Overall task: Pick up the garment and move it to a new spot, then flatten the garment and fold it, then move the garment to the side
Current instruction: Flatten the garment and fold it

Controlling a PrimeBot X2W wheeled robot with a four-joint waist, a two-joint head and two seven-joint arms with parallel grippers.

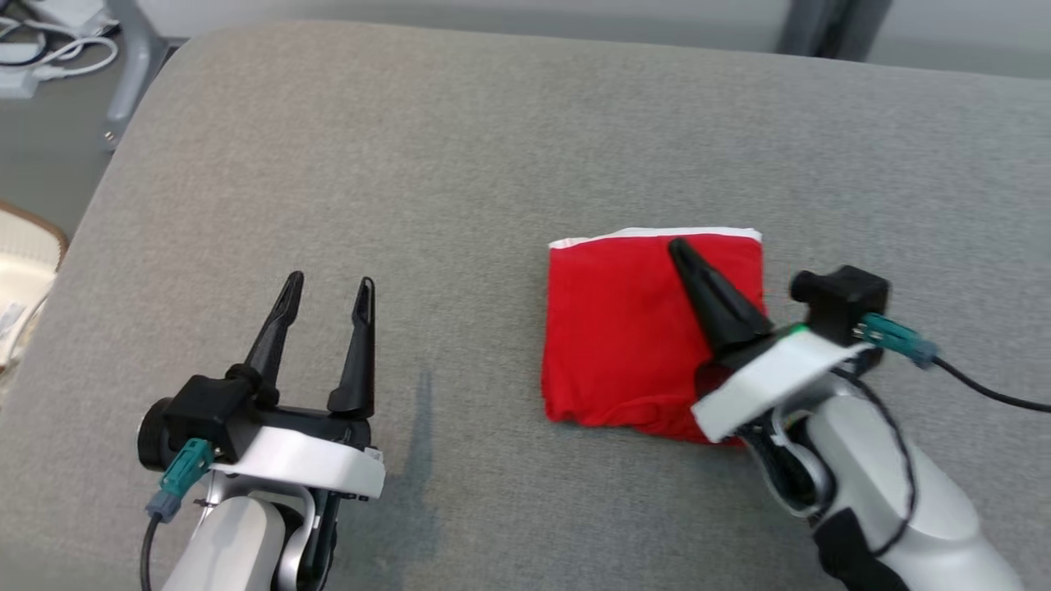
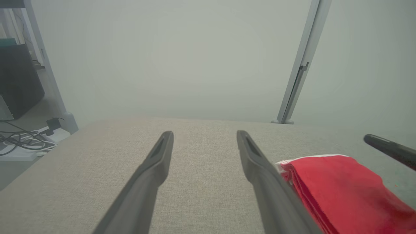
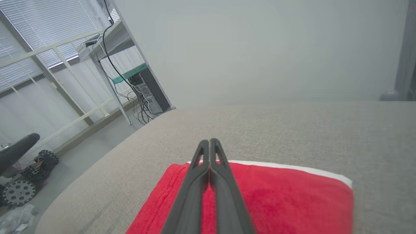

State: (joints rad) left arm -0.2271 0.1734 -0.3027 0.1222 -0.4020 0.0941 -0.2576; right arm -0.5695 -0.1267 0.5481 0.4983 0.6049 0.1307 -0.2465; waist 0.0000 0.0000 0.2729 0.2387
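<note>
Head view: a red garment (image 1: 632,336) is seen folded into a squarish stack on the grey fabric-covered desk (image 1: 493,148), placed toward 4 o'clock of the picture, with a white edge (image 1: 657,235) showing along its 12 o'clock side. The right gripper (image 1: 680,246) is brought in from 5 o'clock and pointed toward 11 o'clock across the top of the garment; its fingers are pressed together with nothing between them, and whether the cloth is touched cannot be told. The left gripper (image 1: 330,281) is held at 8 o'clock, well apart from the garment, with its fingers spread wide and nothing held, over bare desk. In the left wrist view the spread left gripper (image 2: 204,133) is shown with the garment (image 2: 338,185) at 4 o'clock, its layered folds visible. In the right wrist view the clenched right gripper (image 3: 209,141) is laid over the garment (image 3: 286,195), the tips reaching its far white edge.
</note>
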